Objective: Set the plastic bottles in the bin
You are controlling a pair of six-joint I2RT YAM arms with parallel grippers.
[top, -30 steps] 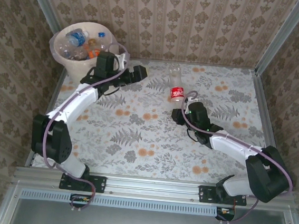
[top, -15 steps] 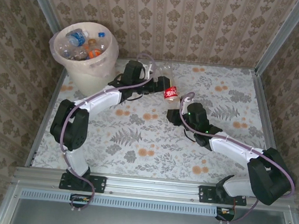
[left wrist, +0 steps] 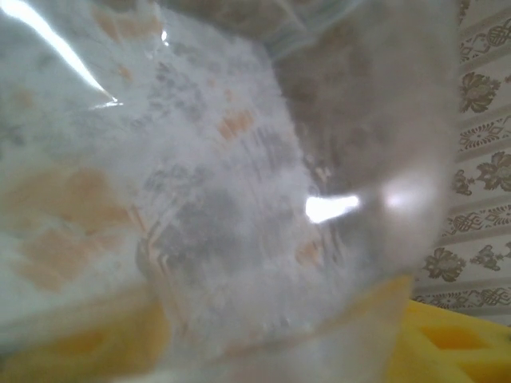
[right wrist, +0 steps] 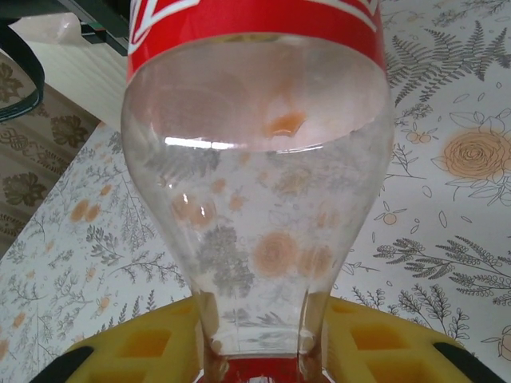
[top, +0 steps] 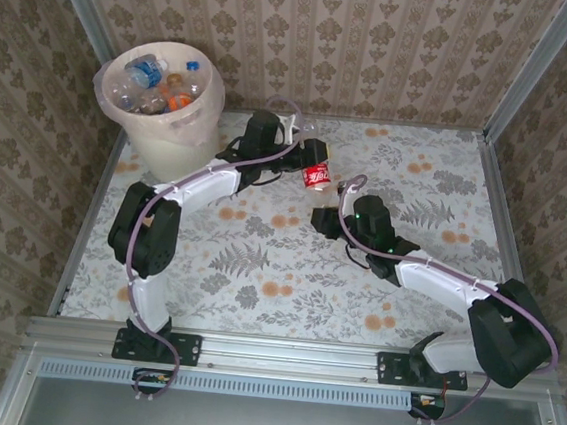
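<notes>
Red-labelled clear bottle (top: 315, 175) right of bottle-filled bin (top: 166, 146).

We see the overhead view lit brightly and evenly, with only soft, faint shadows on the tabletop (top: 289, 263) around the red-labelled bottle (top: 315, 175). Far from the bottle, the frame rails (top: 530, 65) lean outward at the picture's edges. In the left wrist view the bottle's clear wall (left wrist: 239, 199) is milky and out of focus, with a white glare spot and a bright streak. In the right wrist view the bottle (right wrist: 255, 199) is sharp, with a thin highlight across its shoulder.
</notes>
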